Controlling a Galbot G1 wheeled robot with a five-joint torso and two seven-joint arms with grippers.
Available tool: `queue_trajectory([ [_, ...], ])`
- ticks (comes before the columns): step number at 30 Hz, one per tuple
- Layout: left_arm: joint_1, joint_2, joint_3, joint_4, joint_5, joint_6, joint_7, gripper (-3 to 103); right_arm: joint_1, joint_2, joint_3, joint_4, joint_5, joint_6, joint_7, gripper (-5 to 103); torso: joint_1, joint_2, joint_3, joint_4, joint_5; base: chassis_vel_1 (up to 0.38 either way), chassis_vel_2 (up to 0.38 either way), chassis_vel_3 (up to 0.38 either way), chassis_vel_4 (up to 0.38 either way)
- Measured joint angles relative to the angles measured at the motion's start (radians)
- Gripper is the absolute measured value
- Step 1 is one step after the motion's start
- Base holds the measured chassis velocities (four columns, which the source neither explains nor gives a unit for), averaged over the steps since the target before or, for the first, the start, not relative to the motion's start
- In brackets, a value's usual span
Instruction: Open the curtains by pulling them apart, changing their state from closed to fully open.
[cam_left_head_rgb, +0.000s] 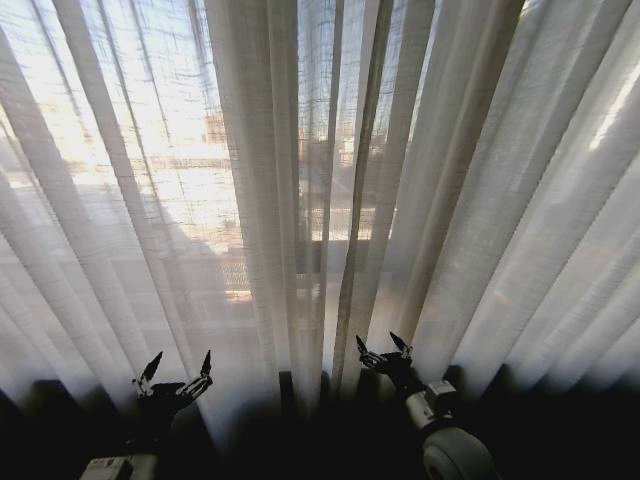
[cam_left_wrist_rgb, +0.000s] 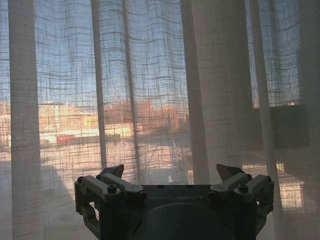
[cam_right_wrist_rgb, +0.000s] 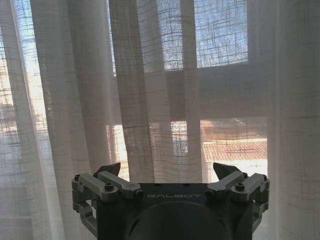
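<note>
Both my grippers up low in front of curtains (cam_left_head_rgb: 300, 200), still closed. Left gripper (cam_left_head_rgb: 178, 372) fingers spread, grabbing nothing. Right gripper (cam_left_head_rgb: 384, 350) same, spread wide, pleats just beyond fingertips (cam_right_wrist_rgb: 111, 168).

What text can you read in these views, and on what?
"GALBOT", faint, on the left gripper body, left wrist view.
"GALBOT" on the right gripper body, right wrist view.
None on the curtains; nothing readable in the head view.
</note>
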Motion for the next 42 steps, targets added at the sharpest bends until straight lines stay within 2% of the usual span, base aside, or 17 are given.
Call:
queue_trajectory([
  [9,-0.018,-0.051,-0.001,0.006,0.028,-0.003,0.004,100,0.153,0.016,-0.074,-0.154,-0.003,0.002,0.020,100,0.000,0.000,0.000,0.0000,0.0002,0.000,0.000,0.000,0.000],
  [15,-0.016,-0.052,-0.009,0.005,0.030,-0.004,0.003,100,0.240,0.015,-0.088,-0.229,-0.002,0.002,0.026,100,0.000,0.000,0.000,0.0000,0.0000,0.000,0.000,0.000,0.000],
  [20,-0.017,-0.052,-0.004,0.008,0.036,-0.004,0.003,100,0.316,0.020,-0.084,-0.297,0.002,0.001,0.071,100,0.000,0.000,0.000,0.0001,0.0000,0.000,0.000,0.000,0.000],
  [30,-0.025,-0.062,-0.005,0.039,0.044,-0.022,0.003,100,0.396,0.015,-0.078,-0.371,0.035,0.001,0.108,100,0.000,0.000,0.000,0.0000,0.0000,0.000,0.000,0.000,0.000],
  [38,-0.023,-0.064,-0.006,0.049,0.044,-0.028,0.004,100,0.470,0.018,-0.080,-0.442,0.043,0.001,0.112,100,0.000,0.000,0.000,0.0000,0.0001,0.000,0.000,0.000,0.000],
  [39,-0.024,-0.063,-0.006,0.049,0.044,-0.028,0.005,100,0.477,0.019,-0.080,-0.448,0.046,0.002,0.112,103,0.000,0.000,0.000,0.0000,0.0000,0.000,0.000,0.000,0.000],
  [41,-0.025,-0.061,-0.006,0.052,0.044,-0.028,0.005,100,0.497,0.021,-0.080,-0.463,0.058,0.002,0.112,100,0.000,0.000,0.000,0.0001,0.0000,0.000,0.000,0.000,0.000],
  [42,-0.025,-0.061,-0.005,0.052,0.044,-0.028,0.005,100,0.501,0.021,-0.080,-0.465,0.061,0.002,0.112,95,0.000,0.000,0.000,0.0000,-0.0001,0.000,0.000,0.000,0.000],
])
